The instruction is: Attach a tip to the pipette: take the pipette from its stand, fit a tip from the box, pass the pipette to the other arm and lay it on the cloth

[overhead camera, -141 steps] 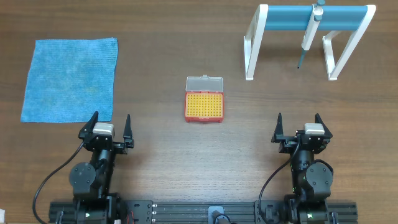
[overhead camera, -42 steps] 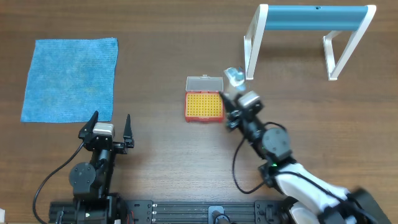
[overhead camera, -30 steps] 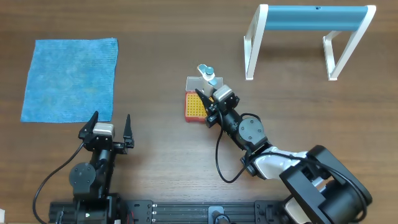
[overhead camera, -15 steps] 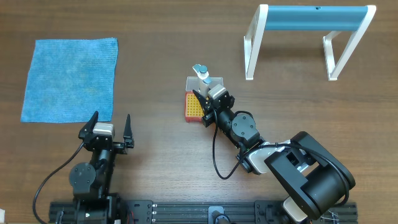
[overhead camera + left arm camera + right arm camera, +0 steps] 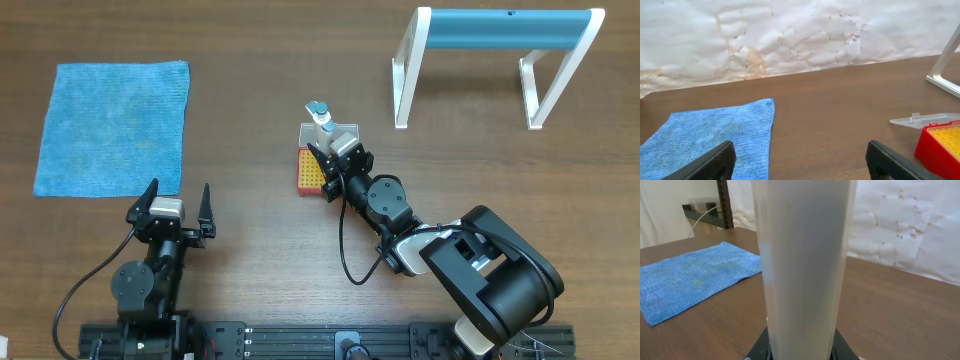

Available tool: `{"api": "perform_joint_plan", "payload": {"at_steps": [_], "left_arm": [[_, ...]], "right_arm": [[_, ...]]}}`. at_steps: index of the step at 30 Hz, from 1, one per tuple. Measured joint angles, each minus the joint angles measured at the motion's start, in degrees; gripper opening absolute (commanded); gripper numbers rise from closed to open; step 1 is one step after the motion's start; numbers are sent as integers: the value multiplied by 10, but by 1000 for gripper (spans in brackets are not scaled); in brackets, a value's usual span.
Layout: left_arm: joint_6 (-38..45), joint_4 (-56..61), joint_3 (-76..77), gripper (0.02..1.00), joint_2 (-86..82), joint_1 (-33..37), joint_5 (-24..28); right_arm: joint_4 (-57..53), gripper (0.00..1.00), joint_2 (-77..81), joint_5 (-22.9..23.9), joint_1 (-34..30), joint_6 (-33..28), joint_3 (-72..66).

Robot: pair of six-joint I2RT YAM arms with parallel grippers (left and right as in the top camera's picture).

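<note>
The white pipette with a blue cap (image 5: 319, 112) is being gripped upright by the closed fingers of the right gripper (image 5: 330, 160), at the red box of yellow tips (image 5: 308, 173). If it is being pushed down crooked, a tip could be missed or the box shoved. The left gripper (image 5: 178, 190) is being held wide open.

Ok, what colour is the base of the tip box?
The tip box base is red, with yellow inside; the left wrist view shows it best.

woven blue cloth (image 5: 112, 127) on a matt wood-grain table (image 5: 250, 260).
</note>
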Motion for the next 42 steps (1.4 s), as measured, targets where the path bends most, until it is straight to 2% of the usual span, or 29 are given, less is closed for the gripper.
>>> {"api": "perform_joint_plan", "payload": {"at_steps": [29,33,42], "left_arm": [[0,0,0,840,0,0,0],[0,0,0,840,0,0,0],[0,0,0,840,0,0,0]], "right_arm": [[8,73,0,0,0,0,-7],[-14,73,-6,-15,0,0,-7],[-43,73,-21,-18,0,0,-8]]}}
